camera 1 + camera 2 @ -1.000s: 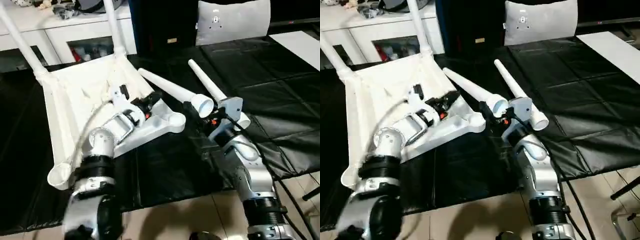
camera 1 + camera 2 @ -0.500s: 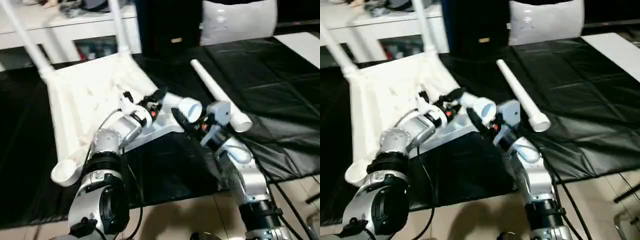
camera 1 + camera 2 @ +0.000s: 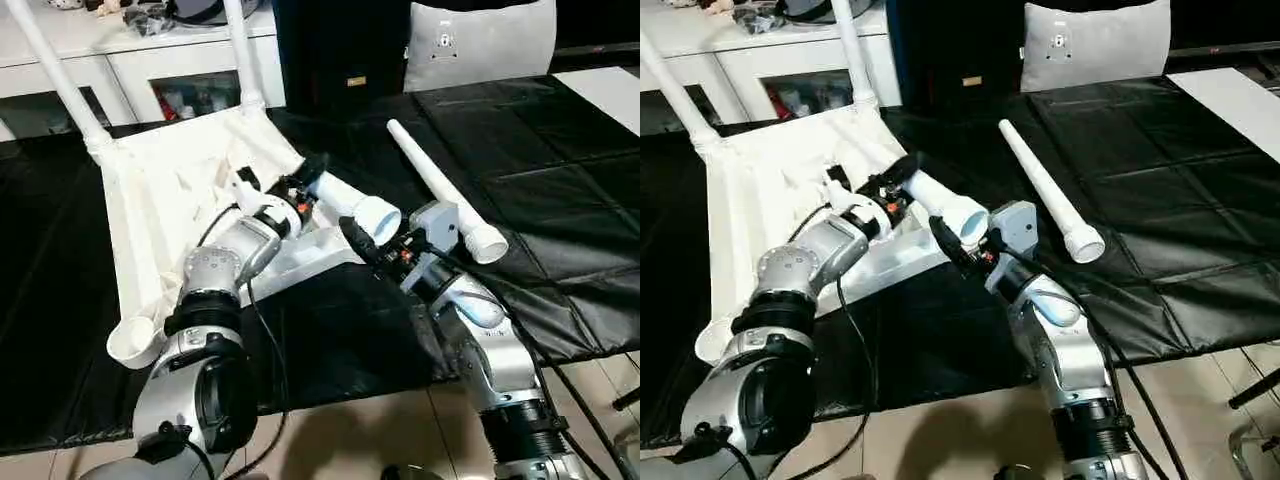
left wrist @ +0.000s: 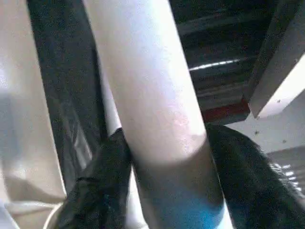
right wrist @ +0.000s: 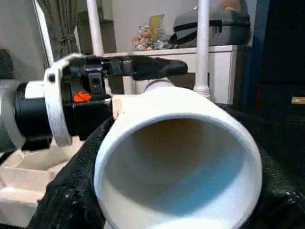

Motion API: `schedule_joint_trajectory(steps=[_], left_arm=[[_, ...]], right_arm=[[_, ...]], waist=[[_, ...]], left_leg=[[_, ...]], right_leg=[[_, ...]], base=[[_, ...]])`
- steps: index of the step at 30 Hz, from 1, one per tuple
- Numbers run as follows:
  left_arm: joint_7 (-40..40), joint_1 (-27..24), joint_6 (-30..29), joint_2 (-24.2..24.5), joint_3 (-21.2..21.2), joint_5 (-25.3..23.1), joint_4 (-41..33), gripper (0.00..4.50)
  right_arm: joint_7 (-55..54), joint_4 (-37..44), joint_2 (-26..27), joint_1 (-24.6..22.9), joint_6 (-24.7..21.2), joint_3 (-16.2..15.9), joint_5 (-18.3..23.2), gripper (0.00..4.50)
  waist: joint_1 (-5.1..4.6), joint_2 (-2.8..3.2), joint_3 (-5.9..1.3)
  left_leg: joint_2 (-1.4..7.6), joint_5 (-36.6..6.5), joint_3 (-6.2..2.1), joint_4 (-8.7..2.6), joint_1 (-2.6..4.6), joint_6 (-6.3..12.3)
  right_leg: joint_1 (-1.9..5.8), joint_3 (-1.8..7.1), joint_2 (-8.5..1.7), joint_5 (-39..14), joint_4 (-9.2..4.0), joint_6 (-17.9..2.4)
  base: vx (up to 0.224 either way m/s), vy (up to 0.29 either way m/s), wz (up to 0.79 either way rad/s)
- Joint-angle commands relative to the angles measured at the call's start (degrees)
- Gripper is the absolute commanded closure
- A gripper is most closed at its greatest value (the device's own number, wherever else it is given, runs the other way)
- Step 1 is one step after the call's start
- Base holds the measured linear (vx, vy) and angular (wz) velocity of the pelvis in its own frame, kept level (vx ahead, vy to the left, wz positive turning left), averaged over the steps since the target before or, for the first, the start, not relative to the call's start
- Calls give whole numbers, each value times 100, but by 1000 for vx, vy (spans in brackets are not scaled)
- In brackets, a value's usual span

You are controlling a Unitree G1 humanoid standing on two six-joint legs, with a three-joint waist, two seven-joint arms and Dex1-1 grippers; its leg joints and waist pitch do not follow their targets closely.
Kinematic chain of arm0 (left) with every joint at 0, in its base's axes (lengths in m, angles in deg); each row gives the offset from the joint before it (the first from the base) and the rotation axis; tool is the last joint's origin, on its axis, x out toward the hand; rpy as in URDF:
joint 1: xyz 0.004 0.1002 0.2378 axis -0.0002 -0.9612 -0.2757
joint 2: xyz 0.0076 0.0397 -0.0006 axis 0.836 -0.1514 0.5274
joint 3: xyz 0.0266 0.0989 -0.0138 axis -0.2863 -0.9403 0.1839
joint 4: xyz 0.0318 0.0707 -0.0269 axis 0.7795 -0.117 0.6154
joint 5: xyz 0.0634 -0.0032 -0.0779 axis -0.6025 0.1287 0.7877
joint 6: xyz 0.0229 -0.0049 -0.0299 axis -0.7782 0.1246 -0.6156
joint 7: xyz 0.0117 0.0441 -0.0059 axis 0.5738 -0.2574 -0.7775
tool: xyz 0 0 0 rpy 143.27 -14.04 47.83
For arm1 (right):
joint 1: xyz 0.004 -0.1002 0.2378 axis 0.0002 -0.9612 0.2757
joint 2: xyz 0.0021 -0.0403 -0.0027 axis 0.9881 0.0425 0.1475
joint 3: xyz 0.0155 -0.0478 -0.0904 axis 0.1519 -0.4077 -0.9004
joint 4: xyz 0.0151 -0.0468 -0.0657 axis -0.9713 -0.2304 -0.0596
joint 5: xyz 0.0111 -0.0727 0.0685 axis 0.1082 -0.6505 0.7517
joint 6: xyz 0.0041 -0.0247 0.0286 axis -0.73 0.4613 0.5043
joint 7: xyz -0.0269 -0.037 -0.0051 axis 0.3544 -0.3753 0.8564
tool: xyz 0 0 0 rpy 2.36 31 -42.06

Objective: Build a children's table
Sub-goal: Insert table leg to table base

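Note:
The white table top (image 3: 170,200) lies upside down on the black mat, ribs facing up. Two white legs (image 3: 50,70) (image 3: 240,50) stand upright in its far corner sockets. A third leg (image 3: 350,200) hangs just above the top's near right corner, gripped at both ends. My left gripper (image 3: 305,185) is shut on its narrow part (image 4: 152,95), one black finger (image 4: 95,191) on each side. My right gripper (image 3: 372,228) is shut on its wide open end (image 5: 176,157). A fourth leg (image 3: 440,190) lies loose on the mat to the right.
The black mat (image 3: 560,150) covers a table, with bare floor tiles (image 3: 350,440) beyond its near edge. A white cabinet with glass doors (image 3: 150,70) stands behind the table top, and a grey cushion (image 3: 480,45) leans at the back right. A white board (image 3: 610,85) lies far right.
The leg that lay beside the loose one has come off the mat and swung left over the table top's corner. Both grippers now hold it. The camera has also shifted.

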Motion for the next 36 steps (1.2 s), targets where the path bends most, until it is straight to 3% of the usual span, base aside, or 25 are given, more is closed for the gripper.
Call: schedule_joint_trajectory(steps=[1,5,6,14,20,21,22,25,26,27,33,35,36], left_arm=[[-192,23,221,143,-103,-111,-318,194],[-273,-51,405,217,-313,-355,-452,223],[-290,-51,482,242,-362,-431,-468,227],[-291,-55,653,308,-522,-584,-626,241],[-270,-131,687,263,-691,-640,-871,247],[-270,-131,687,263,-691,-640,-871,247],[-270,-138,690,259,-707,-649,-891,248],[-227,-157,733,266,-759,-707,-945,250],[-191,-163,752,268,-767,-727,-960,250],[-103,-178,830,293,-778,-799,-981,250],[67,-165,1123,476,-850,-1063,-1027,257],[83,-144,1173,570,-895,-1152,-1063,262],[79,-131,1186,617,-932,-1205,-1082,262]], right_arm=[[27,-60,-45,-57,-135,-70,-87,173],[-65,-61,-51,-34,-138,-58,-141,174],[-94,-72,-57,-24,-131,-57,-173,175],[-116,-190,-114,-7,-181,-125,-236,175],[-141,-339,-144,48,-246,-150,-276,175],[-141,-339,-144,48,-246,-150,-276,175],[-127,-349,-147,55,-259,-154,-267,175],[-22,-387,-141,95,-288,-149,-174,175],[11,-394,-137,108,-303,-139,-136,120],[41,-389,-134,109,-336,-110,-82,106],[64,-412,-197,43,-438,-110,-108,64],[209,-288,-282,-94,-615,-165,-55,45],[246,-224,-322,-159,-661,-168,-36,31]], waist=[[12,-102,-450],[10,-71,-456],[5,-99,-453],[8,-81,-456],[9,-101,-458],[7,-148,-457],[17,-122,-457],[15,-131,-457],[12,-151,-453],[15,-162,-454],[-20,-137,-461],[-13,-80,-463],[-4,-90,-456]], left_leg=[[76,415,72,-318,-74,1116],[66,391,72,-311,-82,1088],[66,369,74,-317,-83,1075],[65,305,73,-316,-85,1014],[64,320,80,-312,-87,1034],[66,309,84,-314,-89,1038],[69,314,80,-315,-88,1034],[69,334,80,-313,-83,1051],[67,336,88,-309,-88,1056],[68,334,87,-311,-90,1057],[72,391,79,-305,-81,1048],[79,354,77,-303,-64,1031],[84,360,78,-305,-61,1036]], right_leg=[[502,277,-288,-1155,-343,-798],[509,267,-290,-1195,-355,-781],[504,265,-282,-1233,-370,-752],[508,261,-283,-1282,-364,-732],[507,262,-281,-1251,-360,-772],[508,265,-281,-1277,-366,-757],[507,265,-286,-1320,-358,-755],[501,265,-284,-1364,-360,-731],[495,267,-280,-1373,-365,-720],[501,266,-282,-1384,-362,-715],[495,264,-273,-1320,-354,-643],[489,265,-267,-1309,-356,-676],[484,268,-260,-1296,-363,-676]], base=[[0,0,0],[0,0,0],[0,0,0],[0,0,0],[0,0,0],[0,0,0],[0,0,0],[0,0,0],[0,0,0],[0,0,0],[0,0,0],[0,0,0],[0,0,0]])
